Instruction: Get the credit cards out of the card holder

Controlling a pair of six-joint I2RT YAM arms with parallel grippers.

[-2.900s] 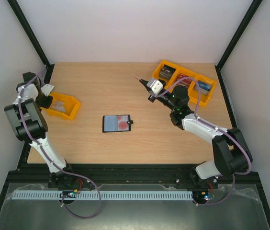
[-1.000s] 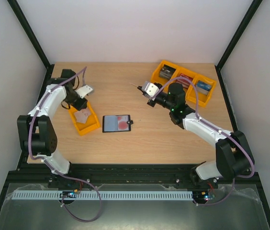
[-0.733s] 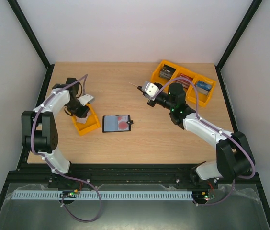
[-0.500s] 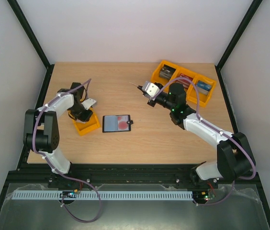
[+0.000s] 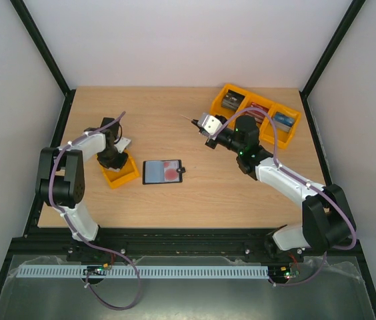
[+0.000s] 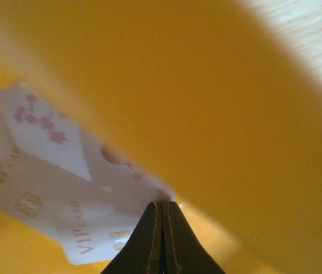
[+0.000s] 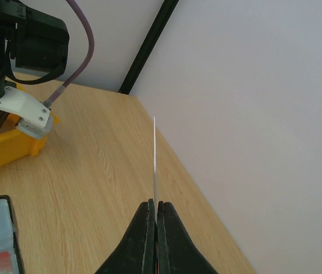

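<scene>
Well, from where I stand the left arm (image 5: pixel 85 143) is folded tight, elbow out toward 9 o'clock, its wrist tipped steeply down so the left gripper (image 5: pixel 116 162) is buried in the small yellow tray (image 5: pixel 127 177). That tray sits just at 9 o'clock from the card holder (image 5: pixel 163 171), which lies open and flat near the middle of the table (image 5: pixel 195 207); red blotches show through its clear pocket.

The left wrist view shows the fingers (image 6: pixel 152 234) pressed together, their tips at the corner of the pale credit cards (image 6: pixel 47 171) lying overlapped on the tray floor. Whether a card edge is pinched I cannot tell. A blurred yellow wall fills most of that view.

The right arm (image 5: pixel 278 175) stretches from 5 o'clock toward the centre, forearm raised and nearly level. The right gripper (image 5: pixel 195 123) hangs above the wood at 1 o'clock from the holder, clamped on one credit card (image 7: pixel 155 154). That card shows edge-on only, a thin pale sliver, so its face cannot be read.

At 2 o'clock stands the long yellow tray (image 5: pixel 219 105); the right arm covers part of its middle compartment. The right wrist view cuts the holder off at its lower-left corner.
</scene>
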